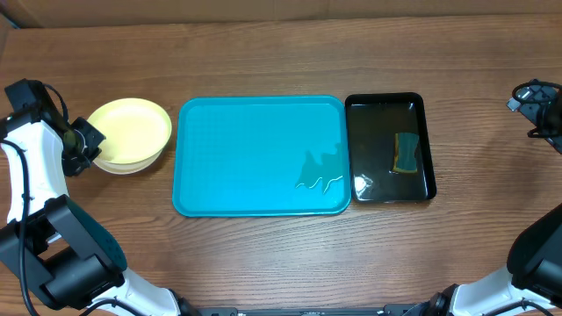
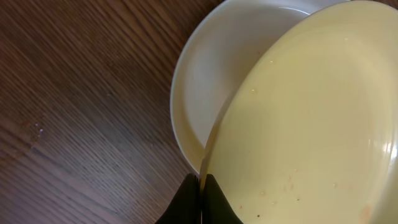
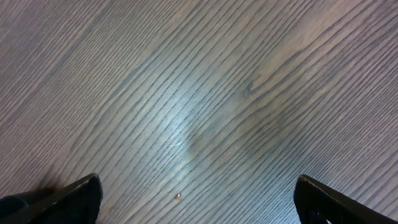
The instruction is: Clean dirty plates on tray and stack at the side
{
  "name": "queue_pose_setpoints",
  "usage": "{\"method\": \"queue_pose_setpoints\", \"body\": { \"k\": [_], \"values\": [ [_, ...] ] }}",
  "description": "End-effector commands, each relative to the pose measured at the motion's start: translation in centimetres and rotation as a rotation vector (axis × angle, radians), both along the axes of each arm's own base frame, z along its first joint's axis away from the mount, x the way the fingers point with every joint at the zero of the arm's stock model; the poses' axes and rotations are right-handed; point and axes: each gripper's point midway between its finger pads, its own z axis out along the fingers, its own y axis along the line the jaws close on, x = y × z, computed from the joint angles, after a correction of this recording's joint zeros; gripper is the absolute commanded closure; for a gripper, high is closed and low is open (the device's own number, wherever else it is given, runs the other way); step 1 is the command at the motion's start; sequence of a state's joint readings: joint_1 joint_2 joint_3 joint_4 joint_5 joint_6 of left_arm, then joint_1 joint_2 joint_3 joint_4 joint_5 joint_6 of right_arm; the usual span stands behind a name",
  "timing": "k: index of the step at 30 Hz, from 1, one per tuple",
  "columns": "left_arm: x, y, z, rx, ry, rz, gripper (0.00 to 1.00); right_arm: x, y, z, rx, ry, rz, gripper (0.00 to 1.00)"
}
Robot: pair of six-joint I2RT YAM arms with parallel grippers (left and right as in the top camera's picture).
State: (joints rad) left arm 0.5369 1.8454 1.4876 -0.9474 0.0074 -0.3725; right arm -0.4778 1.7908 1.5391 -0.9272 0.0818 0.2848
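Observation:
A pale yellow-green plate [image 1: 130,128] is held tilted above a white plate [image 1: 123,165] left of the turquoise tray [image 1: 260,156]. My left gripper [image 1: 85,145] is shut on the yellow-green plate's left rim; the left wrist view shows the fingers [image 2: 203,193] pinching the rim of the yellow-green plate [image 2: 311,124] above the white plate [image 2: 211,81]. Whether a third plate lies under them I cannot tell. The tray holds no plates, only a small puddle [image 1: 318,180]. My right gripper [image 3: 198,199] is open and empty over bare wood at the far right [image 1: 536,105].
A narrow glossy black tray [image 1: 390,189] stands right of the turquoise tray, with a green-and-yellow sponge [image 1: 406,154] in it. A small droplet [image 3: 178,196] lies on the wood under my right gripper.

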Motion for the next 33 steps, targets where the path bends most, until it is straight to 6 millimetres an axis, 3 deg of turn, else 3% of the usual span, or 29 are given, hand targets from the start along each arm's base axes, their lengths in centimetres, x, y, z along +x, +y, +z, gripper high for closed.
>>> {"method": "queue_pose_setpoints", "body": {
  "k": [1, 9, 17, 18, 19, 22, 23, 26, 31, 33],
  "values": [
    [-0.2, 1.7, 1.3, 0.083, 0.000, 0.050, 0.96, 0.3, -0.2, 1.0, -0.011, -0.027, -0.004, 0.00],
    [0.4, 2.3, -0.6, 0.085, 0.018, 0.054, 0.96, 0.3, -0.2, 1.0, -0.011, -0.027, -0.004, 0.00],
    [0.9, 2.9, -1.1, 0.102, 0.012, 0.058, 0.94, 0.3, -0.2, 1.0, -0.010, -0.027, -0.004, 0.00],
    [0.9, 2.9, -1.1, 0.106, 0.013, 0.059, 0.89, 0.3, -0.2, 1.0, -0.010, -0.027, -0.004, 0.00],
    [1.0, 3.0, -1.1, 0.109, 0.012, 0.060, 0.77, 0.3, -0.2, 1.0, -0.010, -0.027, -0.004, 0.00],
    [1.2, 3.1, -1.0, 0.115, 0.001, 0.052, 0.19, 0.3, -0.2, 1.0, -0.010, -0.027, -0.004, 0.00],
    [1.4, 3.0, -1.0, 0.109, -0.005, 0.048, 0.11, 0.3, -0.2, 1.0, -0.011, -0.027, -0.004, 0.00],
    [2.7, 0.8, -1.0, 0.002, -0.068, -0.035, 0.05, 0.3, -0.2, 1.0, -0.010, -0.027, -0.004, 0.00],
    [5.6, -6.1, 0.5, -0.293, -0.262, -0.288, 0.04, 0.3, -0.2, 1.0, -0.010, -0.027, -0.004, 0.00],
    [6.3, -8.0, 1.1, -0.346, -0.304, -0.362, 0.03, 0.3, -0.2, 1.0, -0.011, -0.027, -0.004, 0.00]
  ]
}}
